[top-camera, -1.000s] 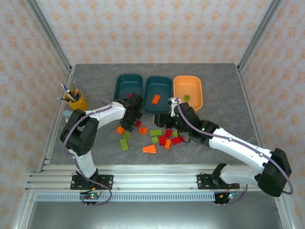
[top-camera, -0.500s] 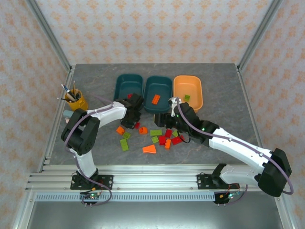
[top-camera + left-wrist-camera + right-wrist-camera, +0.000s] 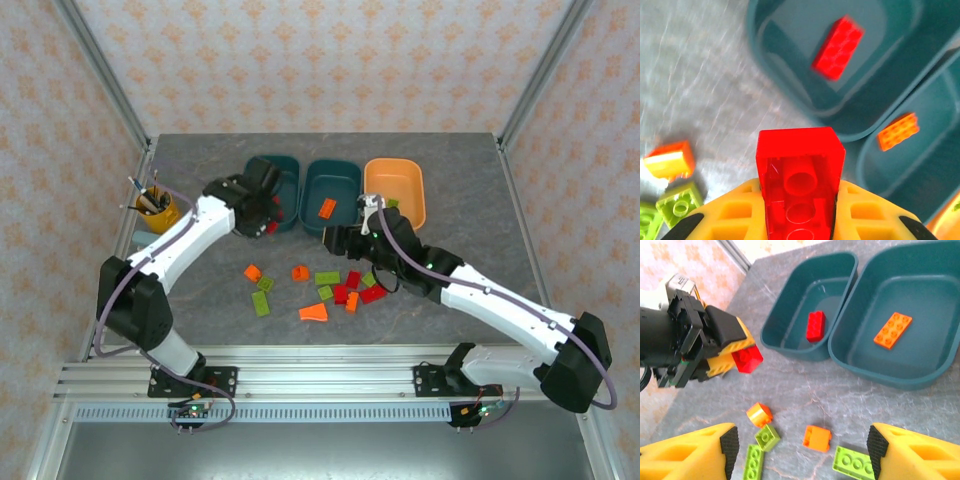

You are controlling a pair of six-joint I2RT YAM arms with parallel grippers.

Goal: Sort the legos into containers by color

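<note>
The left fingers pinch a red brick by its sides, its hollow underside turned to the wrist camera. The brick hangs above the grey surface, just outside the near rim of the left teal tray and not over its floor. That tray holds a second red brick, lying flat near its middle. The middle teal tray sits against it on the right and holds a single orange brick. The orange tray ends the row; the right arm crosses in front of its near corner and hides part of it.

The right fingers are spread wide with nothing between them. They hover high over the surface in front of the middle teal tray, facing both teal trays.

The loose legos lie scattered on the surface between the two arms, near the trays:
- an orange piece with a green brick and another green one just beside it
- a small orange block
- a long green brick
- a cluster of red bricks close against the right arm, which overhangs that end of the scatter
- the orange wedge, nearest the arm bases

A yellow-orange cup of pens stands at the left edge, well apart from the trays, beside the left arm.
</note>
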